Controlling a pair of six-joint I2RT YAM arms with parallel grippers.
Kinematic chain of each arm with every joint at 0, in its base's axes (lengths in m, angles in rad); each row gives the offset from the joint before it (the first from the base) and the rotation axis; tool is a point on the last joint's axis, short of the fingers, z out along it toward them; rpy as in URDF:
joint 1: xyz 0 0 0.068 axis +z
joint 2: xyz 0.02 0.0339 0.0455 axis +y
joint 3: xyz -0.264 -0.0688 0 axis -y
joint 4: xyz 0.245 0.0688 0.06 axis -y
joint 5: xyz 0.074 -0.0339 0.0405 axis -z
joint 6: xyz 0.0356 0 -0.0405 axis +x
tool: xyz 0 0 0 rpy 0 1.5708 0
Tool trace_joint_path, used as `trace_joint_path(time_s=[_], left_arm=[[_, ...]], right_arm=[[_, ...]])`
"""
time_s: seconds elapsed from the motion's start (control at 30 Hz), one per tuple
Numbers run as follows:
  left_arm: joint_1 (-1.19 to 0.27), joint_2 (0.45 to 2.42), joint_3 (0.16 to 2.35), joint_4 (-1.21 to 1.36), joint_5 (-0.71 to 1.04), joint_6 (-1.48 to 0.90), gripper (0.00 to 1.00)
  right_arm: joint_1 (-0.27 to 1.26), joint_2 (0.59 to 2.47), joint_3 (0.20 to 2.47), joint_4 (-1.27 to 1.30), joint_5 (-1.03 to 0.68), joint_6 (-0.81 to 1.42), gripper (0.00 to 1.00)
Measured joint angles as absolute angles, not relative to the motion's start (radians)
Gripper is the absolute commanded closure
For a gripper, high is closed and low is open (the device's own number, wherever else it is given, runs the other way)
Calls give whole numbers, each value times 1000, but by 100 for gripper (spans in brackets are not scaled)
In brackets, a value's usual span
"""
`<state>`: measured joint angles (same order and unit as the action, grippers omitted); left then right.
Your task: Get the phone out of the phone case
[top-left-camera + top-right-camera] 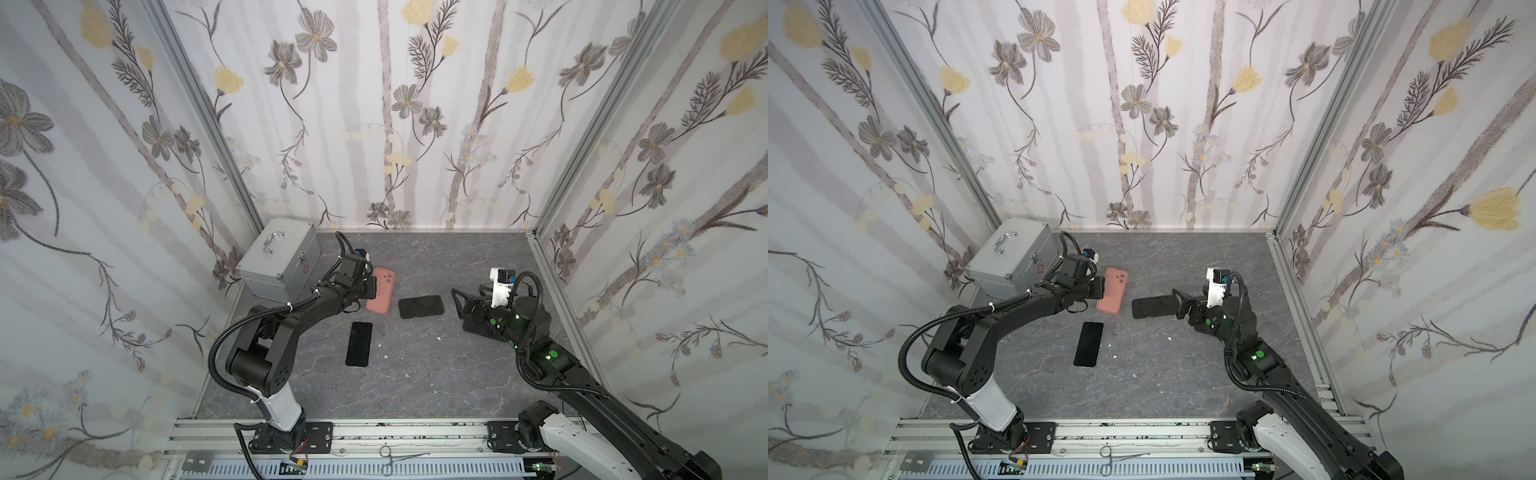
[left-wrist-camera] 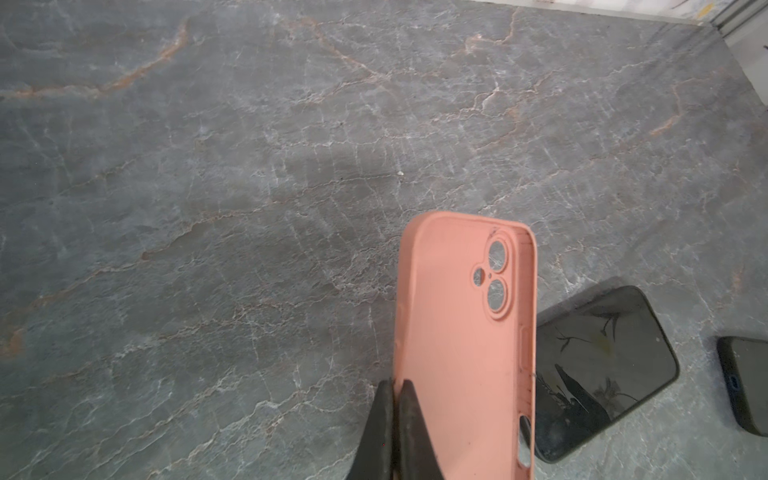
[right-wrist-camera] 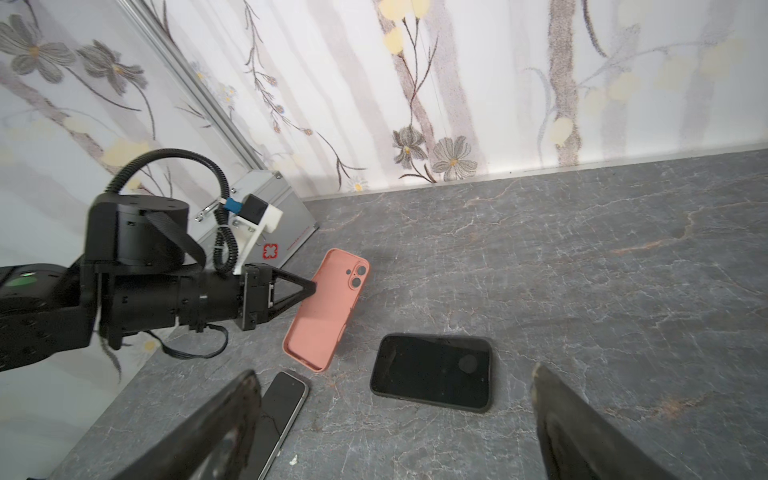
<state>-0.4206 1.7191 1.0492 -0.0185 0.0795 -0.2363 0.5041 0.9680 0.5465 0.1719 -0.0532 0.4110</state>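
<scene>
While the left pincer (image 2: 397, 384) is clamping a long edge of the empty, tilted salmon-pink silicone phone case (image 2: 453, 332), the right pincer (image 1: 460, 303) is hanging wide apart near the flat black phone (image 1: 420, 306), which is lying on the grey marbled table (image 1: 415, 374) just beside the case. Extraction looks done; next, the case needs setting down gently.

box (image 1: 278, 257): back left corner of the table (image 1: 415, 374), behind my left arm.
case (image 1: 380, 291): right of the box, left of centre, tilted; my left claw (image 2: 397, 386) pinches one long edge.
middle phone (image 1: 420, 306): flat on the table, crosswise, just right of the case, not touching it.
near phone (image 1: 359, 344): flat, lengthwise, in front of the case, towards me.
right claw (image 1: 459, 305): by the middle phone's right end, jaws wide apart, gripping nothing.
forceps (image 1: 399, 459): on the front rail, between my two arm bases.
</scene>
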Motion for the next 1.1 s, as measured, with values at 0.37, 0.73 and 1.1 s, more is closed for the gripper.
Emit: trace_joint_path(time_s=[0.37, 0.73, 1.1], left_arm=[[-343, 1817, 1083, -15, 126, -239, 100], [-324, 1895, 1146, -39, 123, -215, 100], [-308, 1924, 1164, -84, 59, -196, 99]], right_arm=[[506, 963, 501, 282, -174, 399, 0], [507, 965, 507, 272, -178, 384, 0], [510, 998, 525, 266, -185, 384, 0]])
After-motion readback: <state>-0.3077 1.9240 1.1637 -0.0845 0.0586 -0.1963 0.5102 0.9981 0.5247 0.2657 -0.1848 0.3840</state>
